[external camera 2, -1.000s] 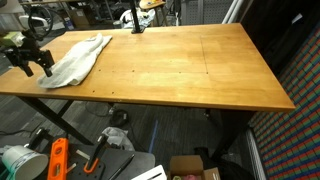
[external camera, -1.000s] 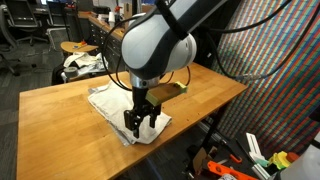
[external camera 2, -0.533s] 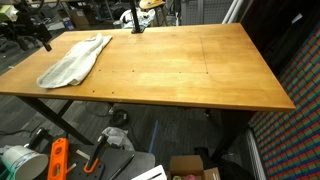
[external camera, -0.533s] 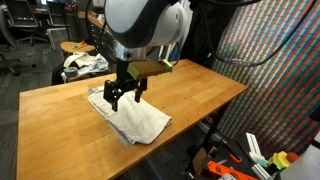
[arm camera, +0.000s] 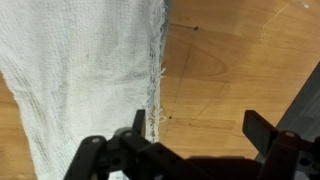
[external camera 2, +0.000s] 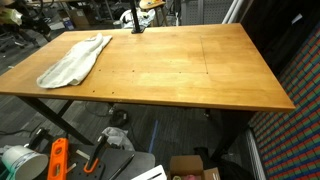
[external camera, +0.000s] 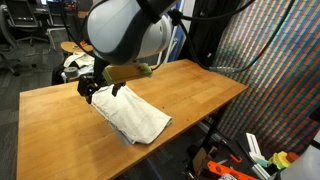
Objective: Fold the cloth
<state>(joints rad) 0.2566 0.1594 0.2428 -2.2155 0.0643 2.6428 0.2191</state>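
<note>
One cloth (external camera: 132, 117) lies rumpled in a long strip on the wooden bench (external camera: 55, 125), close to one end of it; the pincer (external camera: 92, 88) hangs above the cloth's far end, jaws spread wide and empty; in the wrist view the cloth's frayed edge runs beneath one finger (arm camera: 141, 125).
</note>
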